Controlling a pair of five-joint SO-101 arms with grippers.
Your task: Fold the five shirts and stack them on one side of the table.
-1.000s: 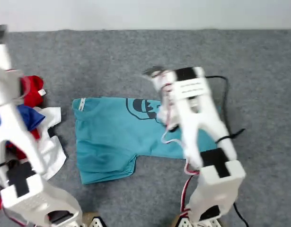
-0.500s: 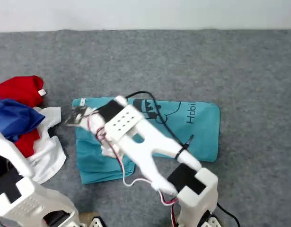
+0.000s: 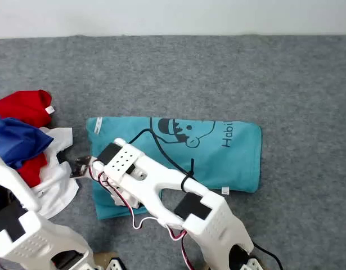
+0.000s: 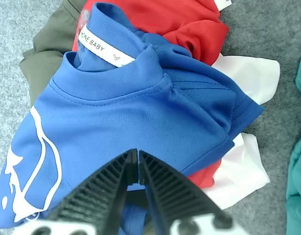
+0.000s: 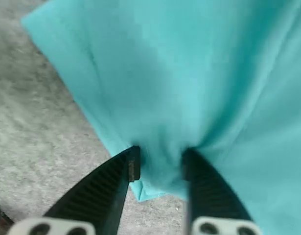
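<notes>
A teal shirt (image 3: 218, 152) lies flat mid-table, partly folded into a wide rectangle. My right arm stretches across its near left part. The right gripper (image 3: 82, 167) is at the near edge of the shirt's left part. In the right wrist view the right gripper (image 5: 160, 161) has a bunched fold of the teal shirt (image 5: 199, 73) between its closing jaws, close to the hem. My left gripper (image 4: 138, 152) is shut with nothing in it, hovering over a blue shirt (image 4: 130, 107) on top of a loose pile.
The pile at the table's left holds a red shirt (image 3: 26, 107), the blue shirt (image 3: 18, 143), a white shirt (image 3: 57, 180) and an olive shirt (image 4: 42, 49). Grey carpet-like tabletop (image 3: 296, 84) lies bare behind and to the right of the teal shirt.
My right arm swung from the teal shirt's far middle across to its near left edge and began closing on the cloth. The left arm drew back toward the left edge.
</notes>
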